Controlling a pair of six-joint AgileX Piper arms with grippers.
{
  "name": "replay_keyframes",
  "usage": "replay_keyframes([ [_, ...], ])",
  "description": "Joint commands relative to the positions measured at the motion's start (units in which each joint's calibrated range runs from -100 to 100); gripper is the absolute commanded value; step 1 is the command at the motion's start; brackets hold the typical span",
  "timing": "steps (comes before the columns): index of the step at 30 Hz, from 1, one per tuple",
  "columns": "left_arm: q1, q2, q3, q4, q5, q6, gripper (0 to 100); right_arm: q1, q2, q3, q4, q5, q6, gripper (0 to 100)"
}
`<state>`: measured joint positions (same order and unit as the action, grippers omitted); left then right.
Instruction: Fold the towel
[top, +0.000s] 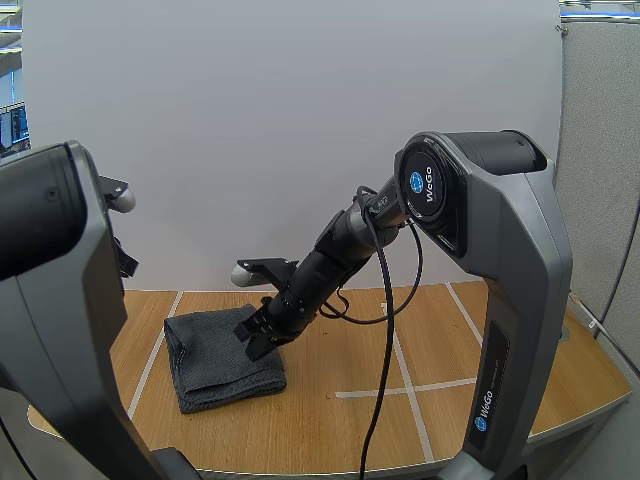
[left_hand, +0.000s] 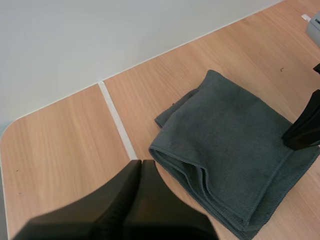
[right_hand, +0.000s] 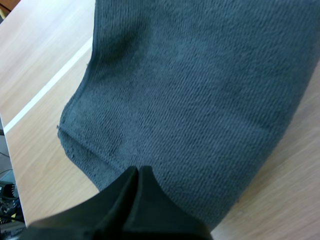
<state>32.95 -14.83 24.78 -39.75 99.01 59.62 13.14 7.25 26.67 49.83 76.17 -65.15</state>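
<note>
Grey towel (top: 222, 362): folded in layers, flat on wood table (top: 480, 340), left half. R gripper (top: 262, 338): fingers pressed together, empty, tip at towel's right edge. L gripper (left_hand: 140, 164): closed too, clear of cloth. Risk, we reckon: R tip dragging sideways would rumple the stack

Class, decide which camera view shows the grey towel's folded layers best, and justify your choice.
The left wrist view: the towel lies nearly whole, its stacked layers visible along one edge. The high view shows it small, partly behind the right gripper. The right wrist view shows close-up weave and one corner.
</note>
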Motion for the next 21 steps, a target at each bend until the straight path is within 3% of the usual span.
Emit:
replay_keyframes([
  [1, -6.20, 0.3, 6.2, 1.8, 1.0, 1.7, 0, 0.4, -0.7, 6.8, 0.9, 0.0, -3.1, 0],
  [4, -8.09, 0.9, 9.8, 1.7, 1.0, 5.7, 0, 0.4, -0.7, 9.3, 0.9, -2.6, -3.1, 0],
  [21, -8.11, 19.3, 11.4, 1.7, 1.0, 17.9, 0, 0.4, -0.8, 9.7, 0.9, 1.6, -1.2, 0],
])
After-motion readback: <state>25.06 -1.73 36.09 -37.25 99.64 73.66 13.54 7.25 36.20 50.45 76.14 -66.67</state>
